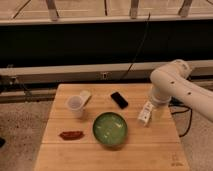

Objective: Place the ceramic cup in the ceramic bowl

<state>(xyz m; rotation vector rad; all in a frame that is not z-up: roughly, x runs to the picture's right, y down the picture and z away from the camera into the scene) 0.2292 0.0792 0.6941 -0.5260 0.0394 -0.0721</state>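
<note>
The ceramic cup [75, 106], plain white and tapering out to a wider rim, is standing upright on the left part of the slatted wooden table [150, 150]. A small pale object [86, 96] is lying just behind it. The ceramic bowl [110, 129], round, shallow and glossy green, is sitting near the cup, to its right and closer to the front edge, without touching it. The gripper [157, 113] is hanging over the table's right side, just beside a white tube with a cap. Its fingers are standing wide apart, gripping nothing, though their outlines are blending into the tube. The smooth white arm [172, 82] is running off the right edge.
</note>
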